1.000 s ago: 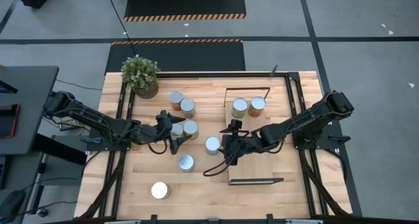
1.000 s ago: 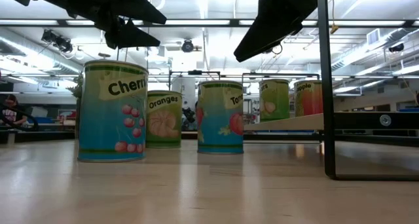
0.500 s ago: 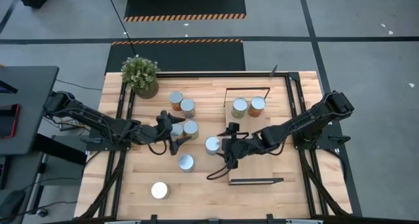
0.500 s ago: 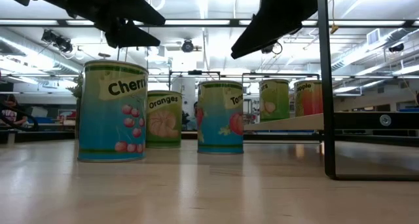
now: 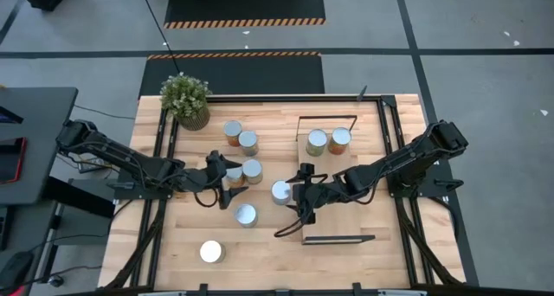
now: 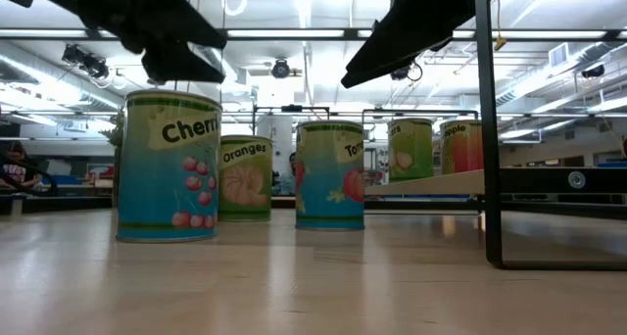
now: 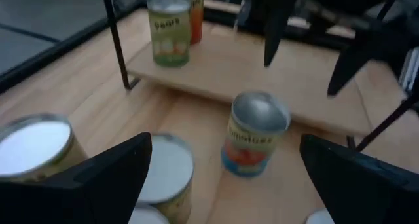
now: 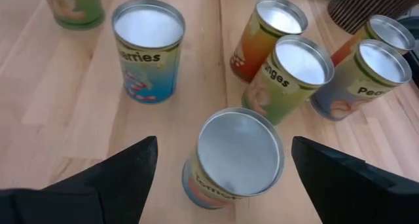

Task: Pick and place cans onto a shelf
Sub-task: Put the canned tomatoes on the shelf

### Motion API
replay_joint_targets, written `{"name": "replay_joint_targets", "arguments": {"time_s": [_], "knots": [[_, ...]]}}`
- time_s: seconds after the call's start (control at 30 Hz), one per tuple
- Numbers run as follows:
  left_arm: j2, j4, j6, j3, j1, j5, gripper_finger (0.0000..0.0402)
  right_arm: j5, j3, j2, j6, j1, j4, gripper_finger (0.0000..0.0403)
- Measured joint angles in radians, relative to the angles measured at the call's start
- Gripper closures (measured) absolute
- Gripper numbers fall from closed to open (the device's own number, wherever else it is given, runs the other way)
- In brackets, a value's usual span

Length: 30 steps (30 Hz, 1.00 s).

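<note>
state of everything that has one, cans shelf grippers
tomato can: upright on the table, lid on, below the right gripper's fingers, not gripped
shelf: two cans upright at its far end
other cans: upright on the table
left gripper: open, empty
right gripper: open

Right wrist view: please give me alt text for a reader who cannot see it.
The right claw, open, hangs over a silver-lidded tomato can standing upright on the wooden table, one dark finger on each side and neither touching it. Beyond it stand a blue cherries can, an oranges can, a peaches can and more cans.
</note>
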<state>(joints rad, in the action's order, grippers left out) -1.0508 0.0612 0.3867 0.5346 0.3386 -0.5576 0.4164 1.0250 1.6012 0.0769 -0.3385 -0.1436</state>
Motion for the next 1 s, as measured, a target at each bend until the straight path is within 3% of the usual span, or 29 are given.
{"name": "replay_joint_targets", "arguments": {"time_s": [0.33,1.0], "knots": [[0.000,0.102,-0.117,0.000,-0.042,-0.096,0.0006,-0.030,0.009,0.000,0.026,0.073,-0.001,0.0039],[0.000,0.196,-0.296,0.000,0.007,-0.132,0.0006,-0.046,0.073,0.018,0.003,0.119,-0.022,0.0039]]}}
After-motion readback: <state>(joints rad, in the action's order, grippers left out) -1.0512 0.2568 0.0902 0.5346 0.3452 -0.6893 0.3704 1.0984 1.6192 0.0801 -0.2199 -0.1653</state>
